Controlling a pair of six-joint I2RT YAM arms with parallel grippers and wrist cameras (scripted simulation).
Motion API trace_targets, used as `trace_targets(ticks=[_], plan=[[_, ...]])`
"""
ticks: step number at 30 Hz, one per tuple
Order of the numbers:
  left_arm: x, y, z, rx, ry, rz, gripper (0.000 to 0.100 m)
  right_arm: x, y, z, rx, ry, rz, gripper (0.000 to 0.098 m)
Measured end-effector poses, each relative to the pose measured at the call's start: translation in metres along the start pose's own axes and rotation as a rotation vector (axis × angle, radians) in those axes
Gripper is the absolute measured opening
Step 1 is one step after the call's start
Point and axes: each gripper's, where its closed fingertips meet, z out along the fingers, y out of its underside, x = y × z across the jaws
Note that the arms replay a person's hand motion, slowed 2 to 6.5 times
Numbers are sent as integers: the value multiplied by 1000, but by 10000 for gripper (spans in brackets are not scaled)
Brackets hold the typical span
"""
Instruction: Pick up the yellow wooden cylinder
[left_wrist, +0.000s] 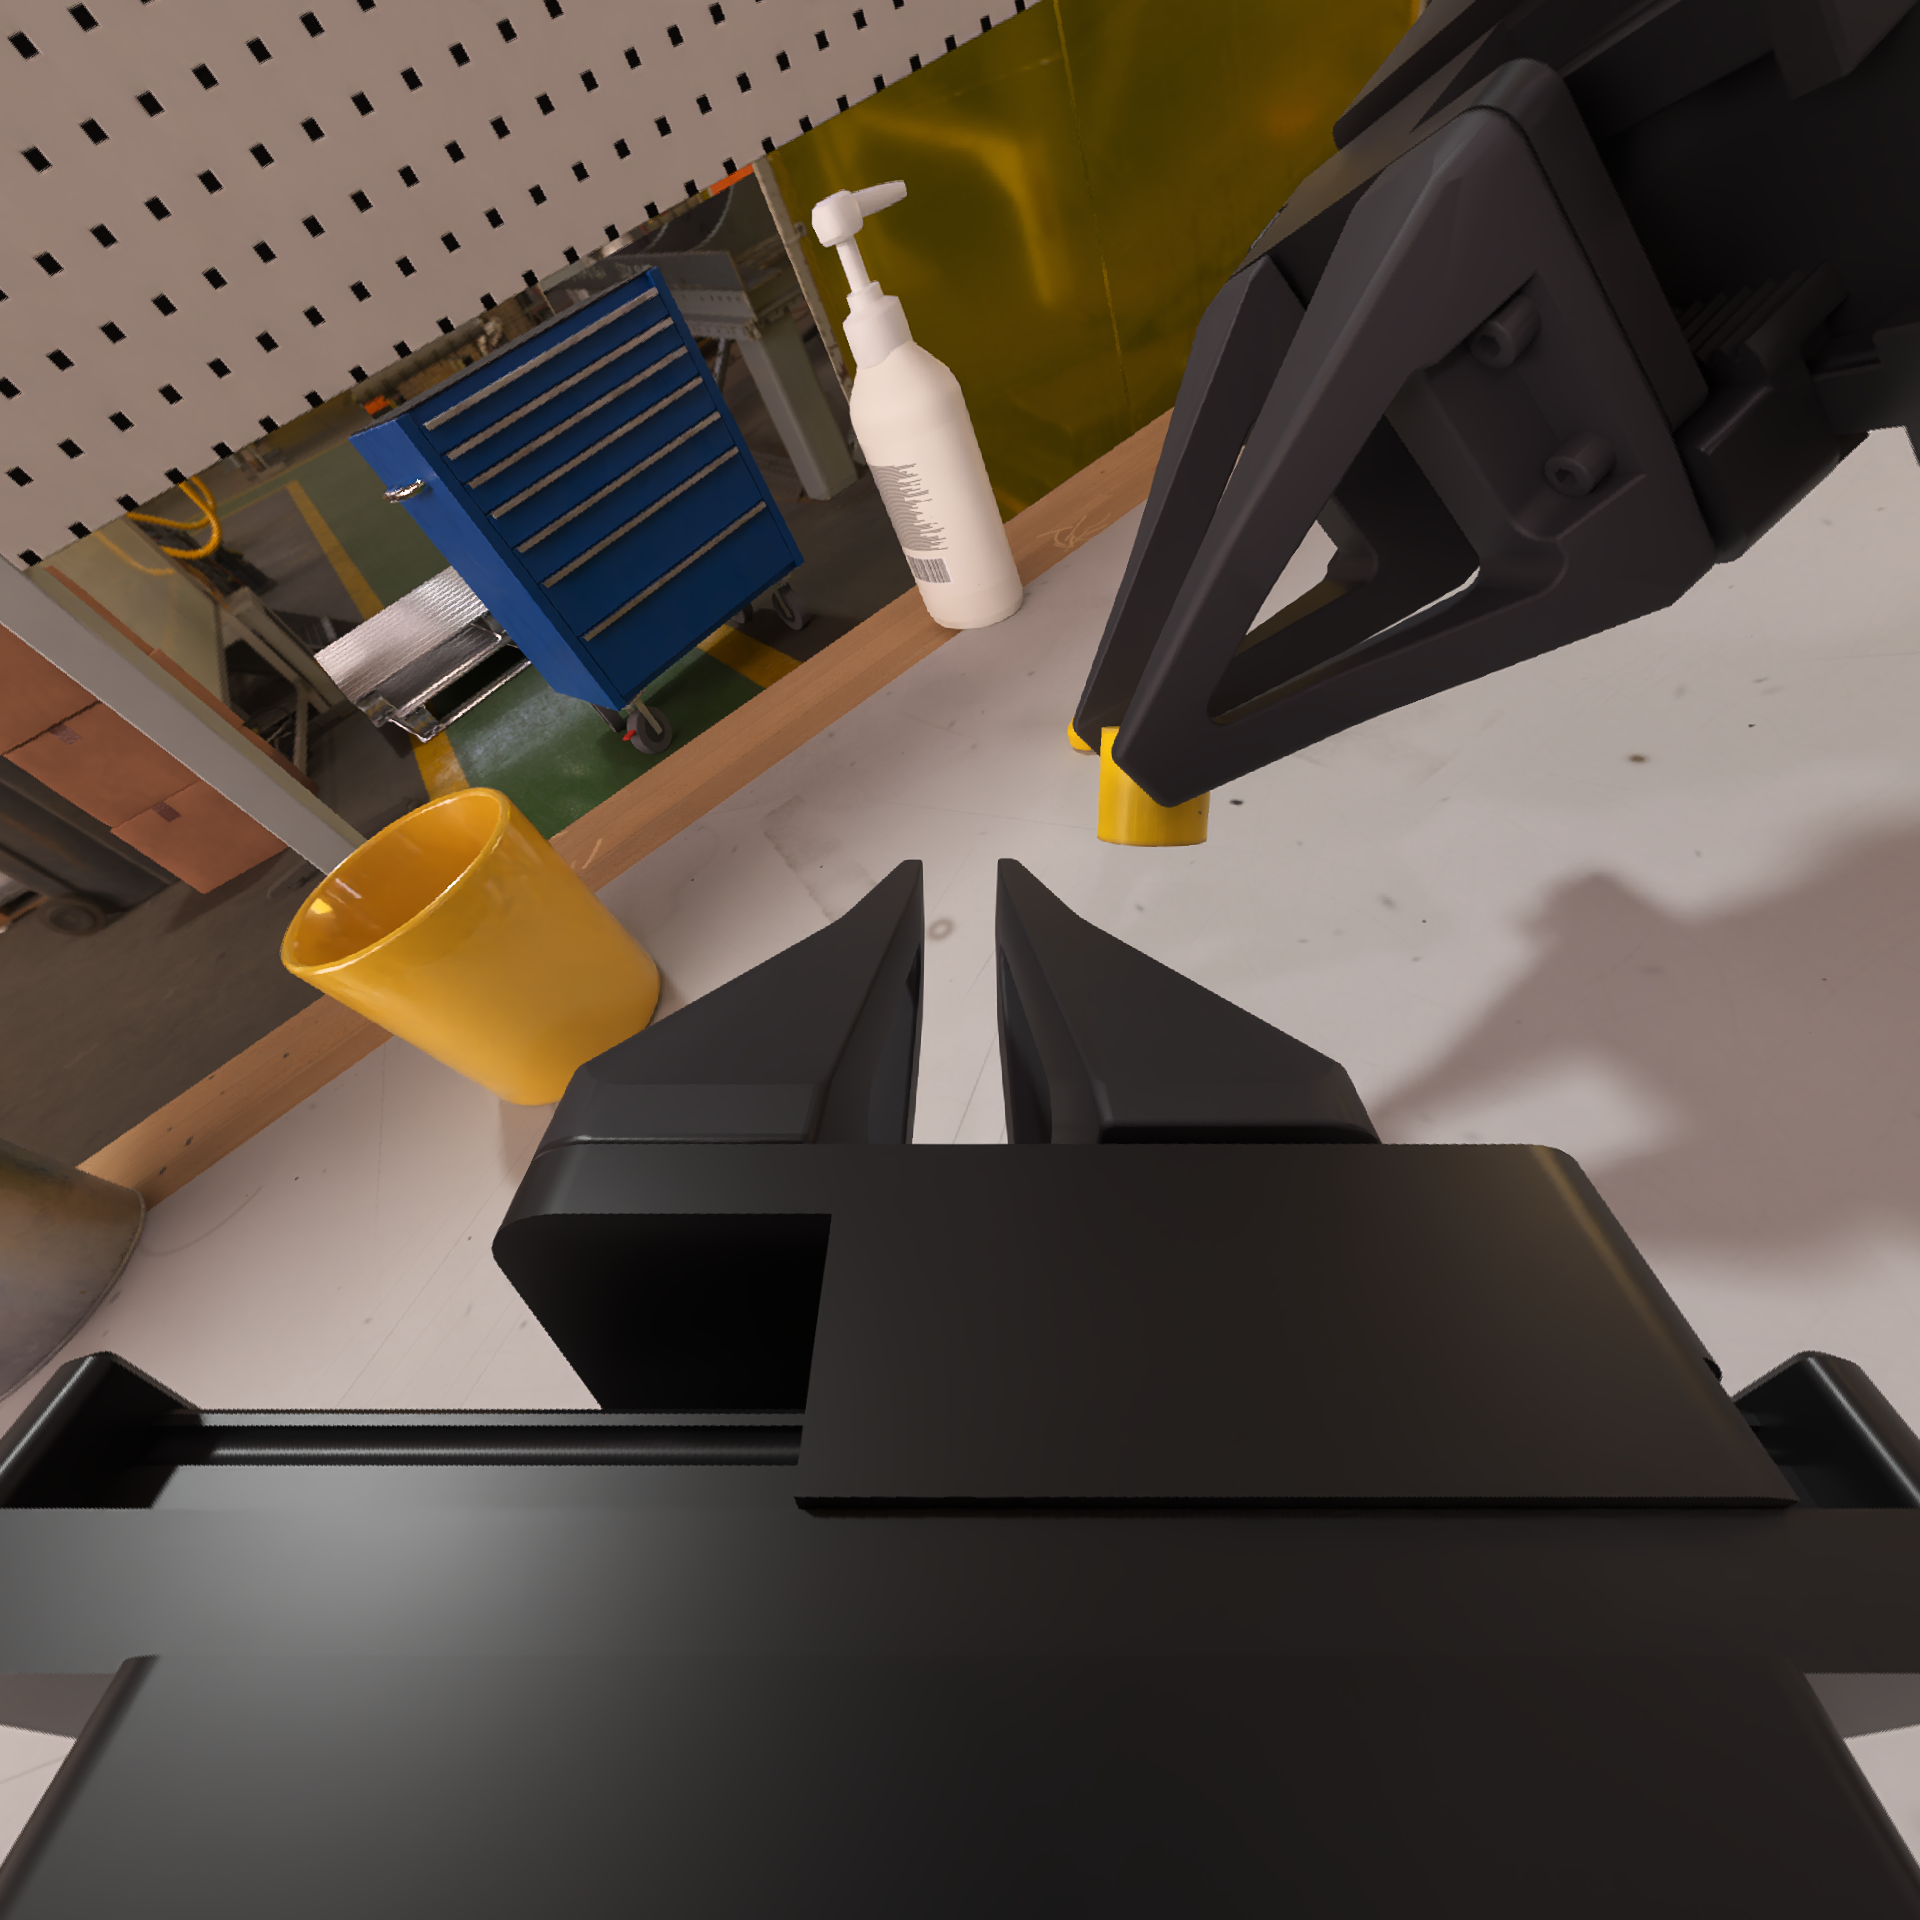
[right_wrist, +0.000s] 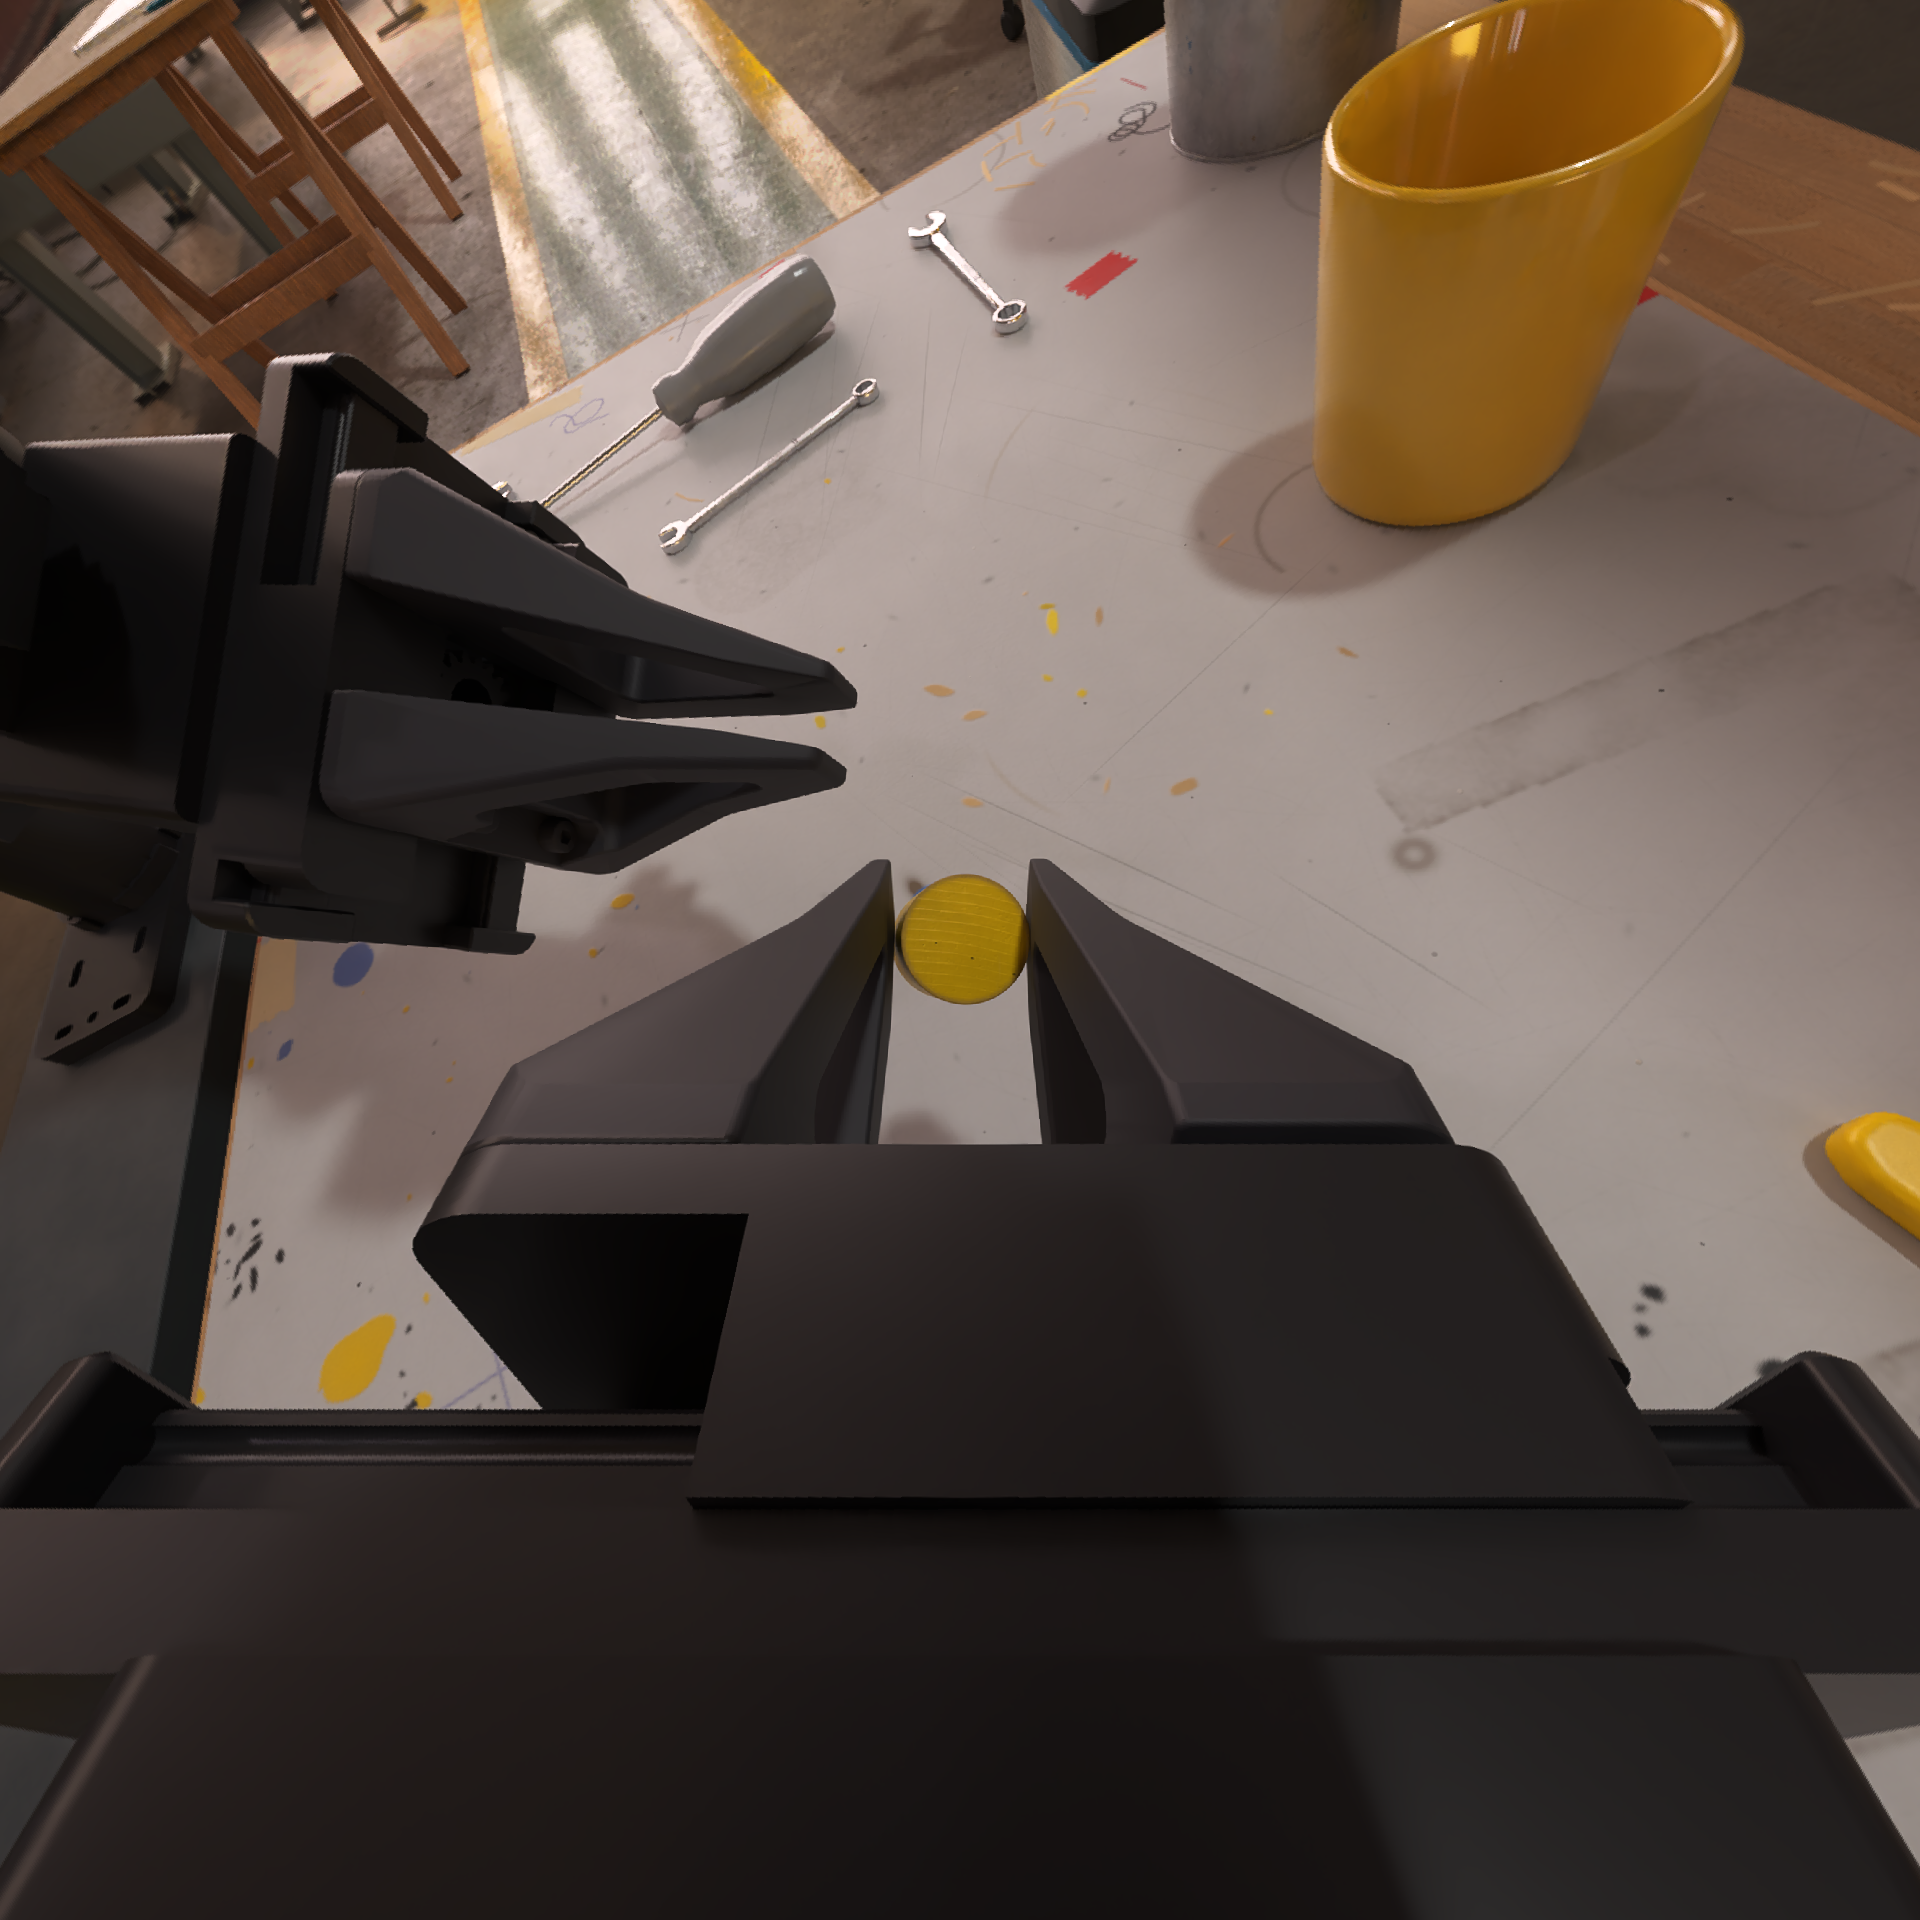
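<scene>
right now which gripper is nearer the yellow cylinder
Right. The right gripper has its fingers on either side of the yellow cylinder, touching it. The left gripper is off to one side, nearly closed, empty.

The small yellow wooden cylinder has fine lines across its flat matt top. The big yellow cup looks smooth and shiny. The two silver metal wrenches gleam. The grey tabletop is dull, scratched and paint-spotted. The black right gripper looks like matt plastic.

Yellow wooden cylinder top visible between right gripper's fingers, yellow object cut off at right edge, grey metal can cropped at top edge.
</scene>
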Motion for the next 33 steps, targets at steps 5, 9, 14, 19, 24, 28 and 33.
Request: trace_targets(ticks=[5,9,14,19,24,28,33], plan=[[0,0,0,2,-1,0,116,3,0,-1,2,10,1,215],[0,-1,0,3,2,0,116,4,1,-1,1,13,2,215],[2,1,0,-6,8,1,116,4,2,-1,-2,13,0,215],[2,1,1,-5,9,2,116,5,3,-1,-5,19,-5,215],[2,0,1,-4,9,5,116,5,3,-1,-6,19,-5,215],[2,0,1,-4,9,9,116,5,3,-1,-8,18,-3,215],[2,0,1,-4,10,13,116,5,3,-1,-8,19,-4,215]])
